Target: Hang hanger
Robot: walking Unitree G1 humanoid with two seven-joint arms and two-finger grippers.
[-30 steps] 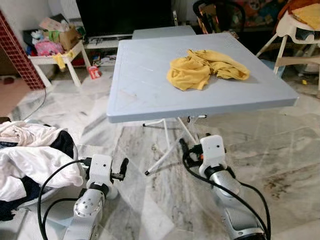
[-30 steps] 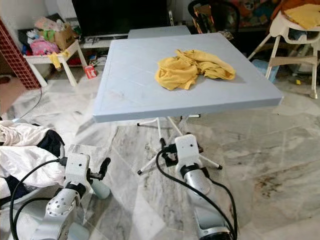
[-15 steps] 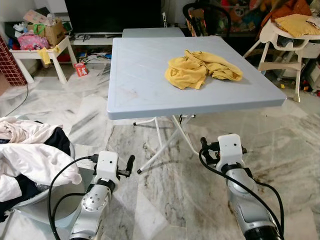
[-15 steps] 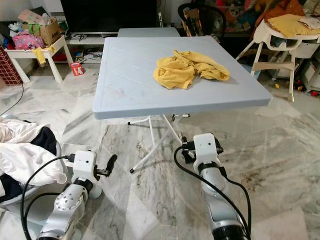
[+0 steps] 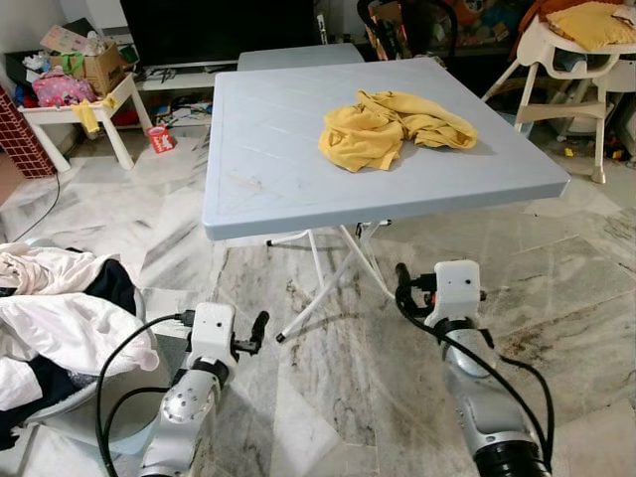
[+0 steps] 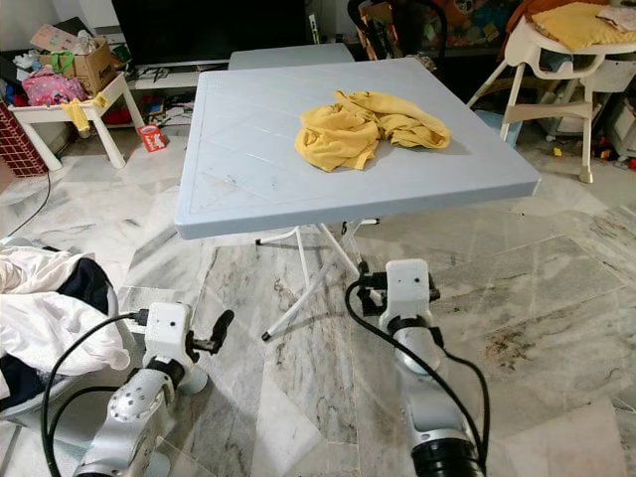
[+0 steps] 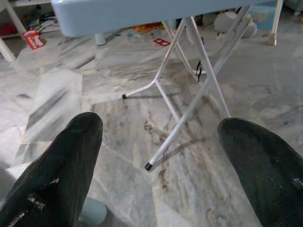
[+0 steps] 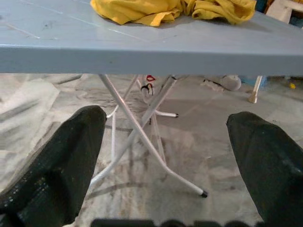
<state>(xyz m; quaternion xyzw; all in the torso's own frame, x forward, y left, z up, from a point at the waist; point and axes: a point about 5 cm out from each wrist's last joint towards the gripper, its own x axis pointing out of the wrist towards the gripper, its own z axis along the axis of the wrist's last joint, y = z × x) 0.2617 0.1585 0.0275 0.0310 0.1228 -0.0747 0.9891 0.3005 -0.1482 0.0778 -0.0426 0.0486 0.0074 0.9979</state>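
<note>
Desk bearing yellow garment near far right corner, soft and limp, best pinched at a bunched fold; no hanger discernible; left end effector and right end effector both spread, empty, low before near edge.

We count two grey tables, one yellow garment on the near one, one pile of laundry on the floor, one high chair, and one low white side table.
</note>
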